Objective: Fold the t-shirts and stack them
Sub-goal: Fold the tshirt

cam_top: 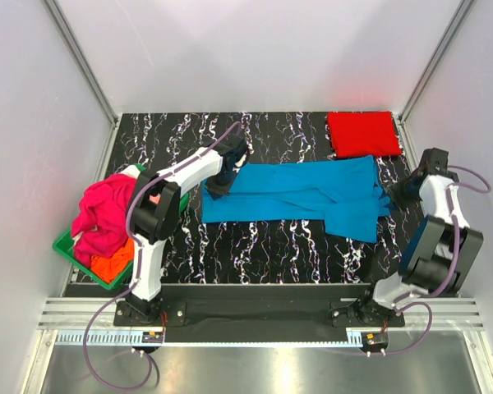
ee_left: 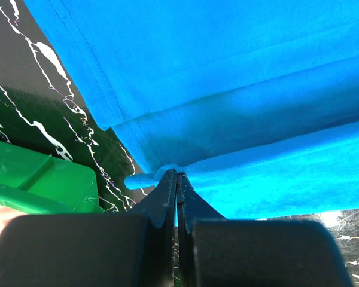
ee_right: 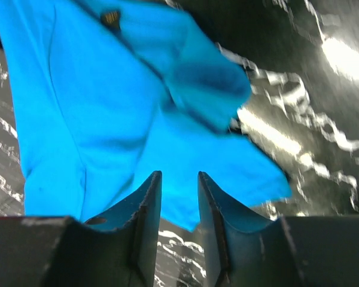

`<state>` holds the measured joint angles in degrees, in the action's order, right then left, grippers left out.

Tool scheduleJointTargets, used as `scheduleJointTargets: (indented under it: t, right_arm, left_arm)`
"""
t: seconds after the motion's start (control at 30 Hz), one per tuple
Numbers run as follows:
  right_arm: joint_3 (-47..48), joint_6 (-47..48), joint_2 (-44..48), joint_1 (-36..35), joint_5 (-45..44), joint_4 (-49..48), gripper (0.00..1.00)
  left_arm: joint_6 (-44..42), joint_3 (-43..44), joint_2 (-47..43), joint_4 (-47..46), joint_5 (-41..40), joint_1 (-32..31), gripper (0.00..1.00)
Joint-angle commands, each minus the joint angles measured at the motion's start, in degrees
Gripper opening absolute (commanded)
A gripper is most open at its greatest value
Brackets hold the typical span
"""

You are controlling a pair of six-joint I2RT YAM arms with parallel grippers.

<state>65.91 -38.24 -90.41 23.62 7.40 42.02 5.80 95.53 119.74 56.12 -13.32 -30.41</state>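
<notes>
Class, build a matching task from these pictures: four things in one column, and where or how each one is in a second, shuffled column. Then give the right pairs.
Things:
1. blue t-shirt
2. red t-shirt
3. pink t-shirt
4. left gripper

Places or states:
A. heaped in the green basket
B. shut on a cloth edge
C. folded at the far right corner of the table
D. spread across the middle of the table

Pairs: 1-D; 2-C; 3-A; 4-B.
</notes>
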Motion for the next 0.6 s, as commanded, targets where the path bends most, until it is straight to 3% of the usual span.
scheduleJointTargets:
  t: [0.0, 0.23, 0.57]
  right_arm:
    - [-4.7, -1.4, 7.1, -0.4, 0.6, 1.8, 0.38]
    - [-16.2, -5.1, 12.4, -0.4, 2.0, 2.4, 0.39]
    - [-18.7, -5.4, 7.8, -0.4, -2.1, -0.8, 0.42]
  left_arm:
    - [-1.1, 2.1, -1.1, 0.4, 0.1, 0.4, 0.0]
    - [-1.3, 2.2, -1.3, 0.4, 2.4, 0.4, 0.0]
    - [-1.3, 1.6, -1.6, 0.2, 3.6, 0.2, 0.0]
